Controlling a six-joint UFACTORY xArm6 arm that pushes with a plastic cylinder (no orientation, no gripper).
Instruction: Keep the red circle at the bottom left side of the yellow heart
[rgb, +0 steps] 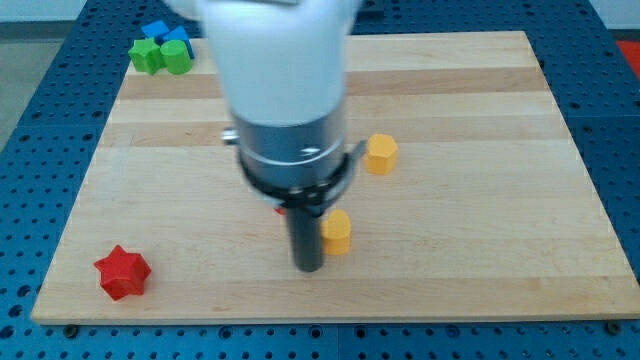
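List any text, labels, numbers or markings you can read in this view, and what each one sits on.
None: no readable text anywhere.
The arm housing, the wooden board and the blocks, such as the red star and the yellow blocks, carry no readable markings.

- Our arm comes down from the view's top, its pale housing blurred and filling the upper middle of the view.
- Below the housing sits a grey band, then a dark collar.
- Our straight dark rod hangs upright from the collar.
- Our tip rests low in the view, just left of centre.
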